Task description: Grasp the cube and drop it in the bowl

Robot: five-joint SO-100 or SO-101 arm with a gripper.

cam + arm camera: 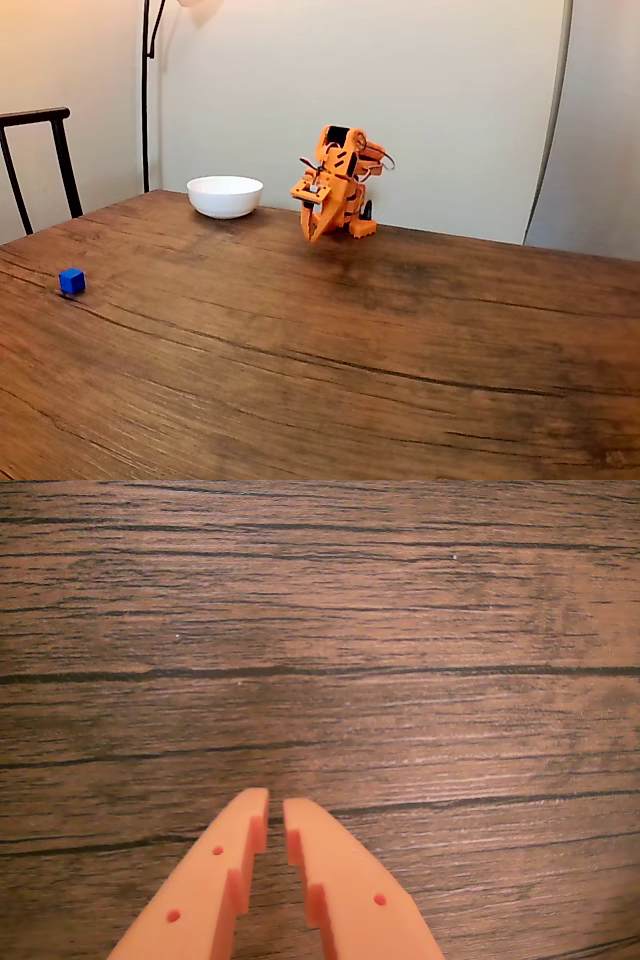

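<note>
So far nothing of your task is done: the cube is not grasped and the bowl has yet to receive it.

Nearest the camera in the fixed view, a dark wooden table [330,380] with strong grain runs across the whole foreground. At its left edge sits the cube [71,281], small and bright blue, alone on the wood and well apart from everything else.

Farther back, near the table's far edge, your orange arm [338,180] is folded low, its tip pointing down at the wood. In the wrist view the gripper [276,810] hangs over bare planks, its two orange fingers nearly together with just a thin slit between the tips and nothing held.

To the arm's left in the fixed view stands the bowl [225,196], white and glossy. Its inside is hidden from this low angle, so you cannot tell whether anything lies in it.

You still have the whole job ahead: reach the cube, grip it, carry it back, release.
</note>
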